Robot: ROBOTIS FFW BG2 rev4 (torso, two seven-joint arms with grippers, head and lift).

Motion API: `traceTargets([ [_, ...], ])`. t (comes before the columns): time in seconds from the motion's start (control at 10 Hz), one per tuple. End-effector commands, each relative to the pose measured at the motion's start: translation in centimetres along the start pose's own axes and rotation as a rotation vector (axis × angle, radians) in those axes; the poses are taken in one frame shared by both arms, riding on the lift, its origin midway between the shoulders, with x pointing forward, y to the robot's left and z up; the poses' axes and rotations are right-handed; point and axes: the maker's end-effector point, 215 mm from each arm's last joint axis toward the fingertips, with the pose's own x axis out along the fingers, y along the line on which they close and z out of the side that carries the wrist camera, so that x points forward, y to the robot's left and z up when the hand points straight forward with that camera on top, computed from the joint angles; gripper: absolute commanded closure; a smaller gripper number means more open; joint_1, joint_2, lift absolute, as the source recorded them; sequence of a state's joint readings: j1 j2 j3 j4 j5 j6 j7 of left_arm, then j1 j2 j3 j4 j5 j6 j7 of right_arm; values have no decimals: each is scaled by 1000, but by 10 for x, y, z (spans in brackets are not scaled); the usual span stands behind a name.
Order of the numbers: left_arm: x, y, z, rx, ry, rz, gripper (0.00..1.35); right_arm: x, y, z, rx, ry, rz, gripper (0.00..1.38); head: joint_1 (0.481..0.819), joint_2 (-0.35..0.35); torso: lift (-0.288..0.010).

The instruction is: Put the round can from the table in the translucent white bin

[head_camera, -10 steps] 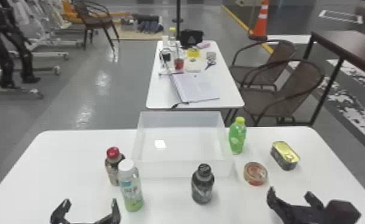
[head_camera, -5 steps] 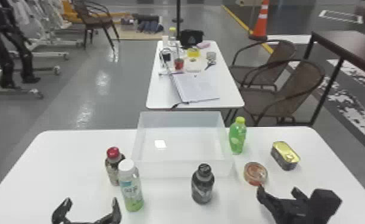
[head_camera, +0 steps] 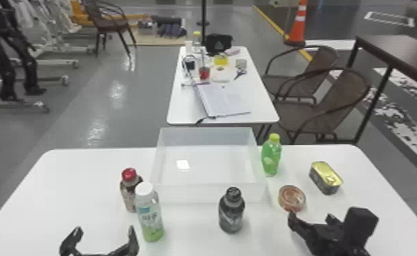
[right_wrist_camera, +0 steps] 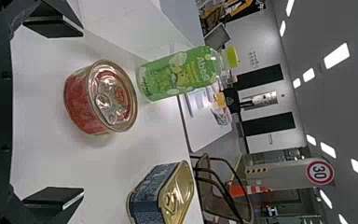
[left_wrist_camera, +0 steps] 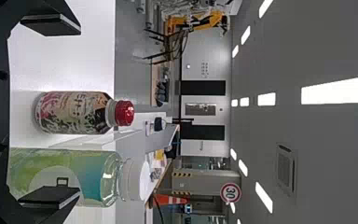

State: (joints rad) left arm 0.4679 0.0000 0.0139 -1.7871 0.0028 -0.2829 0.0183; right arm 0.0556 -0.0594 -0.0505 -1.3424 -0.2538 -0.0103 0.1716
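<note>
Your right claw (head_camera: 311, 215) stood open and empty just short of the round can (head_camera: 292, 198) on the table (head_camera: 81, 190), where your off-centre push could have knocked it toward the green bottle (head_camera: 271, 156).

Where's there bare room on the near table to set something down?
Bare tabletop lies left of the red-capped bottle, and between the white-capped bottle and the dark bottle, before the bin. It's crowded where the green bottle, round can and oblong tin sit close, with the right gripper near.
</note>
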Motion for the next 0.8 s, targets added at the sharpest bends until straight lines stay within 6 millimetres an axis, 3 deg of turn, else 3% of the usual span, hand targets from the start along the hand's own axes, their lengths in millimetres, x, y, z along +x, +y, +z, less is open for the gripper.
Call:
traceTargets([
  [0.0,0,-1,-1,-3,2,0,96,7,-1,2,1,22,3,96,549,0,-100],
  [0.7,2,-3,-2,-19,0,-3,96,32,9,-5,-37,85,55,96,549,0,-100],
])
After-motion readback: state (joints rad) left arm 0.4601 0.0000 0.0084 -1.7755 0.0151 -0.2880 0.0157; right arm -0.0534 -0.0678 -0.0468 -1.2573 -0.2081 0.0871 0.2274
